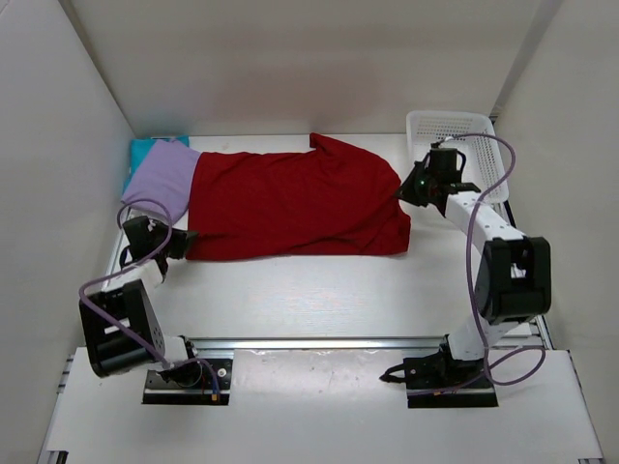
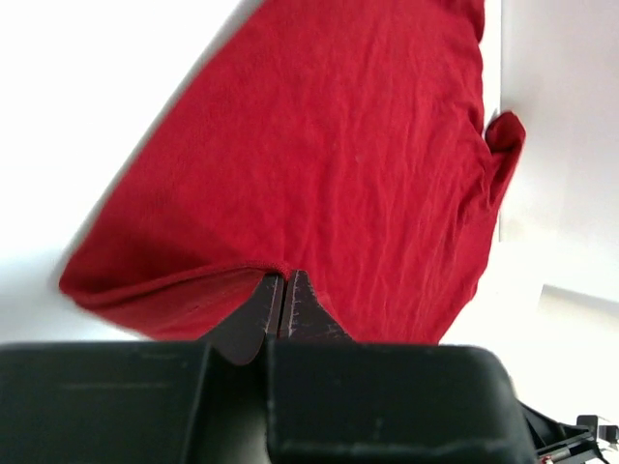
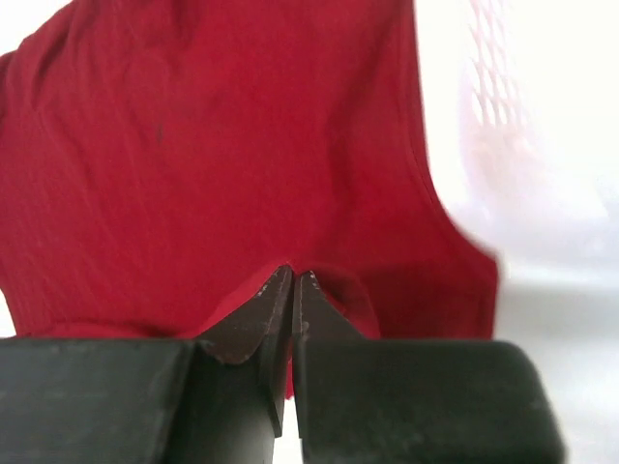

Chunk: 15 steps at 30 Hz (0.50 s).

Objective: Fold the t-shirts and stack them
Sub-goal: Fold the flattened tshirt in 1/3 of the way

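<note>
Red cloth covers much of the far half of the table [image 1: 309, 290]: the red shirt [image 1: 300, 203] lies flat and spread, running from near the far left corner toward the right edge, with one sleeve pointing to the far edge. The left end effector [image 2: 282, 288] is closed tight on the near left corner of this shirt, and the hem is pinched between its fingertips. The right end effector [image 3: 292, 283] is also closed, holding a small fold of the red shirt at its right side, just beside the basket [image 1: 455, 124] in the far right corner. The lavender shirt [image 1: 160, 179] lies folded near the far left corner, touching the left end of the red shirt. The teal shirt [image 1: 143, 150] is under it, and only a small part shows at the far side.
</note>
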### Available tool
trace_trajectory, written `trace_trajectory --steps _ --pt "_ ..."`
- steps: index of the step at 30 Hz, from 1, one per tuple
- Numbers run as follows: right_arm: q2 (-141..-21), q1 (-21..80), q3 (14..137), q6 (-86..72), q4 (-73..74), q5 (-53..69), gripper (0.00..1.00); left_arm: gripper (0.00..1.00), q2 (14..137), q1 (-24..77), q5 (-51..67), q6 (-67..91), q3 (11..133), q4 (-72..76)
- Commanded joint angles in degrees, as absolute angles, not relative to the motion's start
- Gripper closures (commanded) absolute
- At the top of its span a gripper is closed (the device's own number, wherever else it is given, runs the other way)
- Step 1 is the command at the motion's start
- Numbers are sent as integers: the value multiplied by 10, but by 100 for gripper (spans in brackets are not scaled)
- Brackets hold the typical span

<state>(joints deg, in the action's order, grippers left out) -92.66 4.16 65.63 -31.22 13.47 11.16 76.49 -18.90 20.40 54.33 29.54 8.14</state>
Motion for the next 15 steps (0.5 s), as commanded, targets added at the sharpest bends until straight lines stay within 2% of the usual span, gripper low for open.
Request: trace_trajectory --steps 1,11,13,15 --pt "-972 42 727 -302 119 114 100 100 800 -185 183 547 353 101" --pt "-1142 42 937 -264 214 98 100 100 918 -179 172 528 442 99" --pt "-1165 39 964 -258 235 98 100 97 937 -178 172 517 462 97" --pt "-1184 41 1002 -253 257 94 99 88 962 -177 185 509 480 80"
